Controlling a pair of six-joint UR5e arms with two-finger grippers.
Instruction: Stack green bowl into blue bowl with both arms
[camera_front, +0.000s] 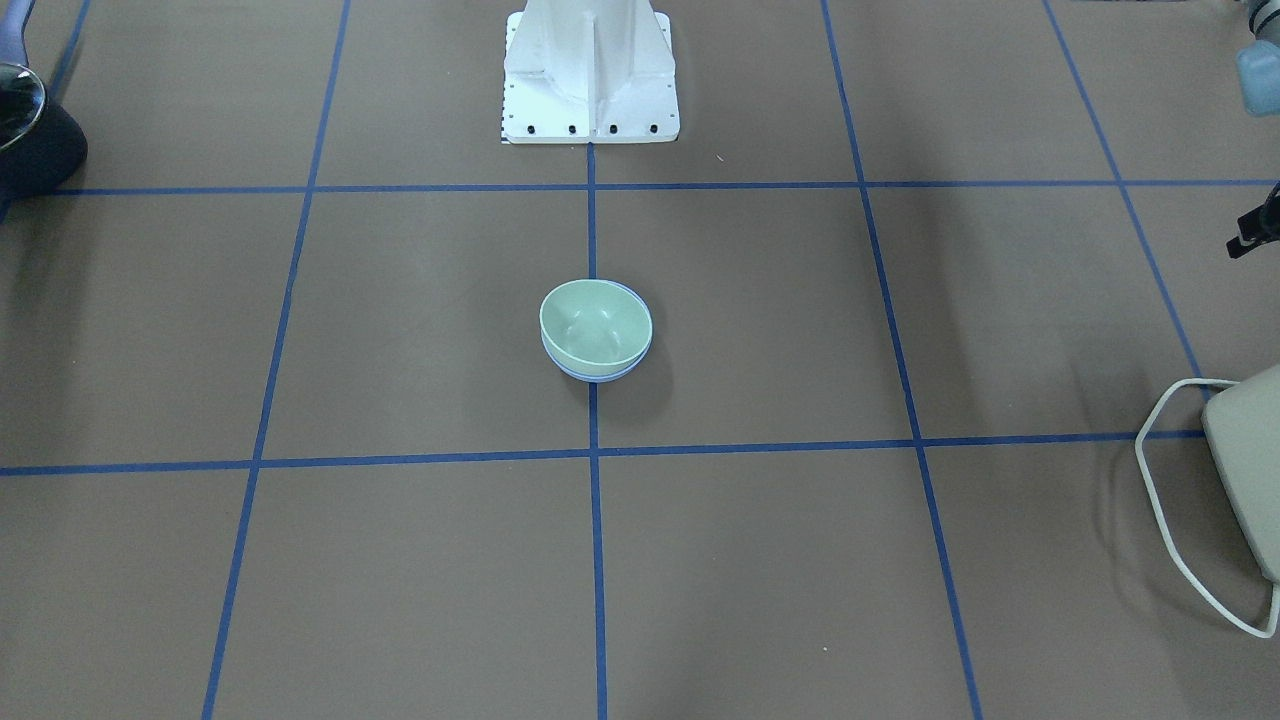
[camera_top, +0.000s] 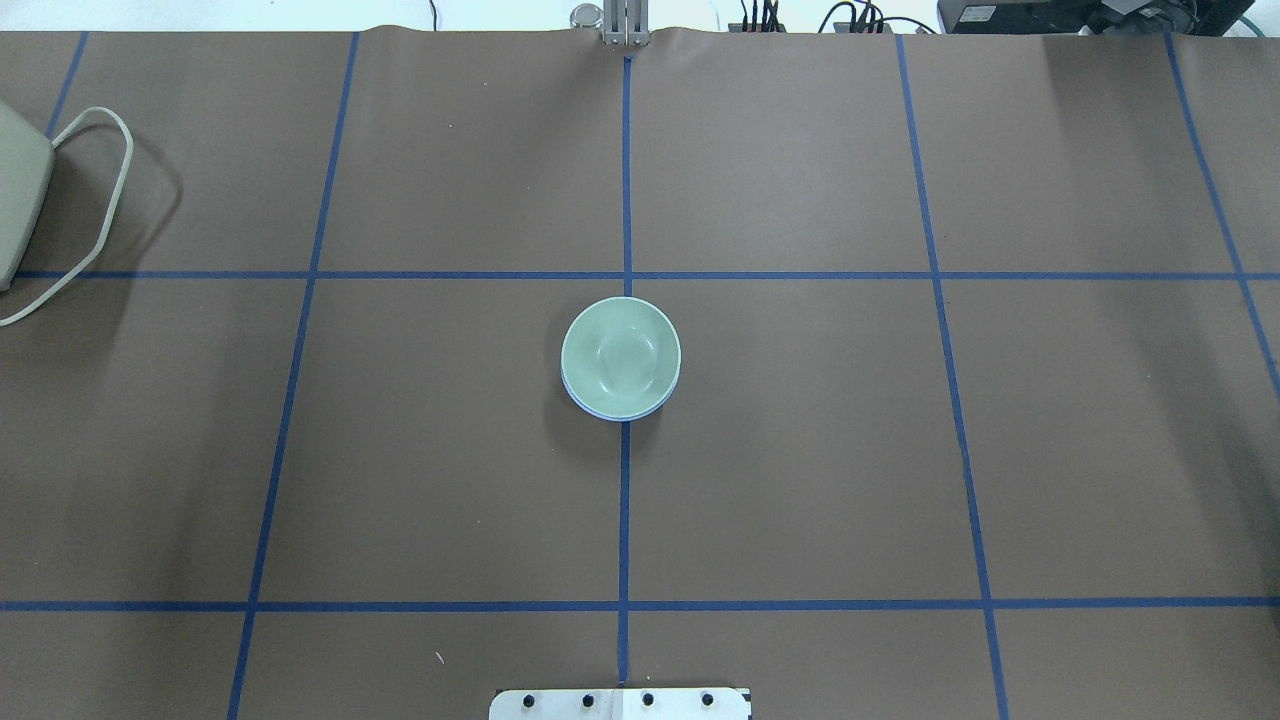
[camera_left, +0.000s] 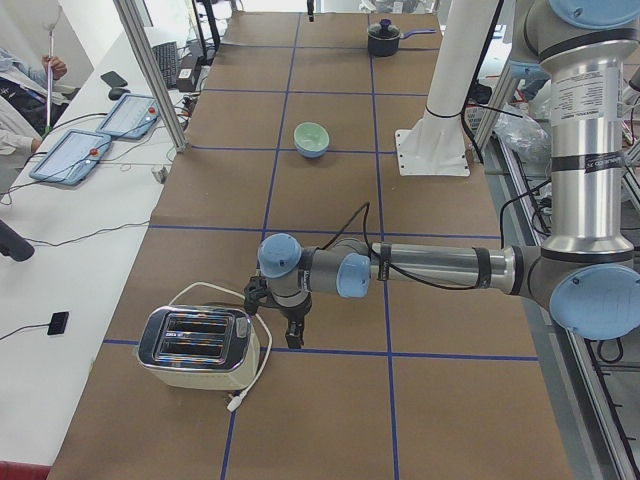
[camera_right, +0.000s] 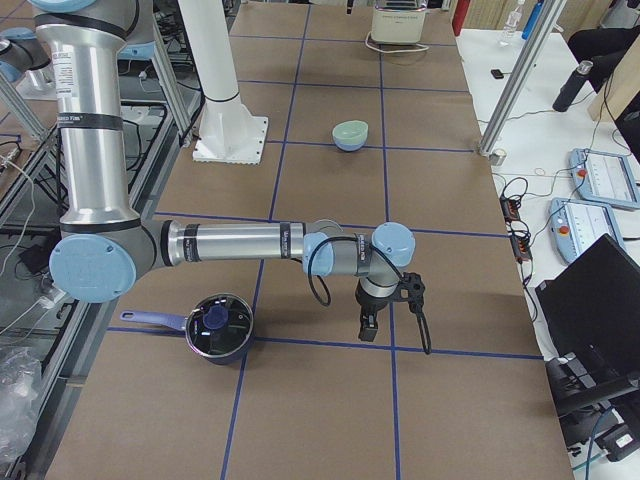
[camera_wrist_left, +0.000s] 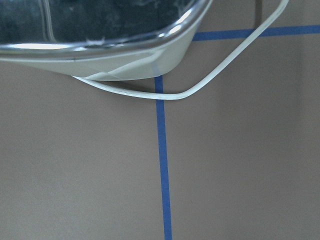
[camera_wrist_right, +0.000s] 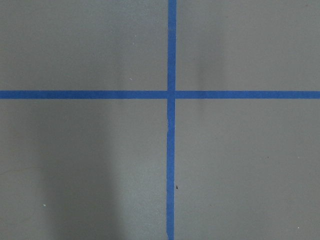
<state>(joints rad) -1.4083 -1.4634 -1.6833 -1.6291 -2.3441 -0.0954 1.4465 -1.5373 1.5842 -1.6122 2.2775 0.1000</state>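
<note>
Two bowls sit mid-table, green bowl (camera_front: 595, 320) nested inside blue bowl (camera_front: 600, 376). Left gripper (camera_left: 296, 338) hangs by the toaster (camera_left: 195, 345) at one end, right gripper (camera_right: 367, 328) by the pot (camera_right: 218, 328) at the other. Open or closed, I cannot tell. Swinging low could bump those.

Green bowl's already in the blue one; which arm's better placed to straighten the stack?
Nearly a tie: the green bowl, nested in the blue bowl, sits on the centre line. Right, slightly: the right gripper hangs apart from the pot; the left gripper is close beside the toaster.
</note>
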